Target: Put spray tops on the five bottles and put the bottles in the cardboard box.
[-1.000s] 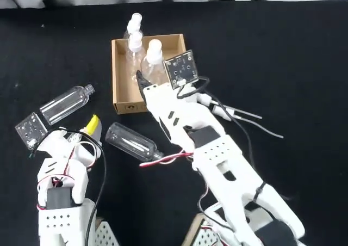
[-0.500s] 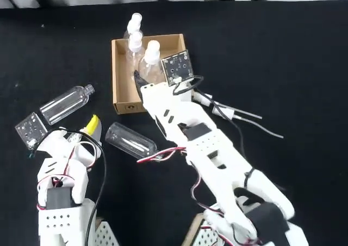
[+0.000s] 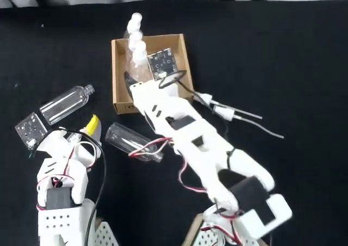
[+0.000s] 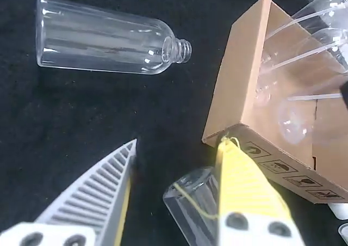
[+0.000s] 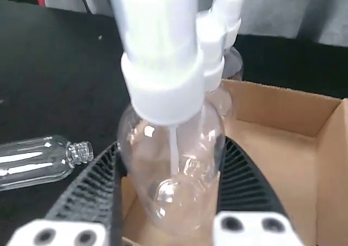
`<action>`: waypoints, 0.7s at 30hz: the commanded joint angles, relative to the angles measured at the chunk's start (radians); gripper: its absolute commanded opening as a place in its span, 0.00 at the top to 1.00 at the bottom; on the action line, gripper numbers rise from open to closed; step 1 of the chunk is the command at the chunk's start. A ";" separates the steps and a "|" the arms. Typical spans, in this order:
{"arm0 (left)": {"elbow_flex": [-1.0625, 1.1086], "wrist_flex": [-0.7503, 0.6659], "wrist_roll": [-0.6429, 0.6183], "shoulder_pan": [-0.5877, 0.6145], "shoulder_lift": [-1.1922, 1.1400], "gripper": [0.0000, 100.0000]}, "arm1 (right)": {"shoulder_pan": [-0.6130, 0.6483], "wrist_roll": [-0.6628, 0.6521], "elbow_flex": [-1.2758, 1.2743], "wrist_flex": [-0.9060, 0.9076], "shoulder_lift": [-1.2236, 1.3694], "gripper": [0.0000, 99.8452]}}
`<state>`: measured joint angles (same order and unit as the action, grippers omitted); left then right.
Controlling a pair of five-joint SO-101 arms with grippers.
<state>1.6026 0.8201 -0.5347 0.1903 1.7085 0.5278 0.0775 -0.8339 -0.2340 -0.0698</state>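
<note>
Right gripper [image 5: 168, 189] clamped on a capped bottle [image 5: 171, 164], one black finger on each side of the clear body. White spray top [image 5: 160, 55] sits on its neck. We place the bottle over the inside of the cardboard box [image 3: 115, 77], toward the box's left wall. We cannot tell whether its base touches the box floor.

Two more capped bottles [image 3: 135, 29] stand at the box's far left corner, just beyond the held one.

Left gripper [image 4: 178, 143] sits off the box's near left corner, fingers partly open, nothing between them.

One bare bottle [image 3: 66, 103] lies on its side on the black table [image 3: 293, 50], left of the box, neck toward the box. A second bare bottle [image 3: 130, 141] lies in front of the box's near wall, partly under the right arm.

Loose spray tops [image 3: 224, 112] with their dip tubes lie right of the box, near its near right corner.
</note>
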 commanded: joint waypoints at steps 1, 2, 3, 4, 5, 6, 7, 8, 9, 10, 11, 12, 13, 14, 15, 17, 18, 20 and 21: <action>-0.005 -0.021 0.009 0.012 0.009 0.79 | 0.020 0.009 0.099 -0.034 0.027 0.88; -0.005 -0.021 0.009 0.010 0.009 0.79 | 0.020 0.009 0.108 -0.034 0.044 0.88; -0.005 -0.021 0.009 0.010 0.009 0.79 | 0.018 0.009 0.117 -0.035 0.059 0.88; -0.005 -0.021 0.009 0.010 0.009 0.79 | 0.018 0.009 0.125 -0.044 0.076 0.88; -0.005 -0.021 0.009 0.010 0.009 0.79 | 0.018 0.009 0.127 -0.071 0.093 0.88; -0.005 -0.021 0.009 0.010 0.009 0.79 | 0.018 0.009 0.120 -0.106 0.110 0.88; -0.005 -0.021 0.009 0.010 0.009 0.79 | 0.020 0.009 0.119 -0.138 0.128 0.88; -0.005 -0.021 0.009 0.010 0.009 0.79 | 0.020 0.009 0.117 -0.161 0.147 0.88; -0.005 -0.021 0.009 0.010 0.009 0.79 | 0.021 0.009 0.117 -0.178 0.163 0.88; -0.005 -0.021 0.009 0.010 0.009 0.79 | 0.021 0.006 0.119 -0.186 0.179 0.88; -0.005 -0.021 0.009 0.010 0.009 0.79 | 0.021 0.005 0.122 -0.186 0.191 0.88; -0.005 -0.021 0.009 0.010 0.009 0.79 | 0.021 0.005 0.122 -0.190 0.203 0.88; -0.005 -0.021 0.009 0.010 0.009 0.79 | 0.020 0.005 0.124 -0.190 0.211 0.88; -0.005 -0.021 0.009 0.010 0.009 0.79 | 0.020 0.005 0.124 -0.190 0.219 0.88; -0.005 -0.021 0.009 0.010 0.009 0.79 | 0.020 0.005 0.124 -0.190 0.225 0.88; -0.005 -0.021 0.009 0.010 0.009 0.79 | 0.021 0.008 0.133 -0.190 0.236 0.88; -0.005 -0.021 0.009 0.008 0.009 0.79 | 0.021 0.008 0.137 -0.190 0.242 0.88; -0.005 -0.021 0.009 0.008 0.009 0.79 | 0.018 0.008 0.142 -0.190 0.254 0.88; -0.005 -0.021 0.009 0.008 0.009 0.79 | 0.018 0.008 0.143 -0.190 0.262 0.88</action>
<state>1.6026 0.8201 -0.5347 0.1903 1.7085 0.5278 0.0775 -0.7618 -0.3951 0.1987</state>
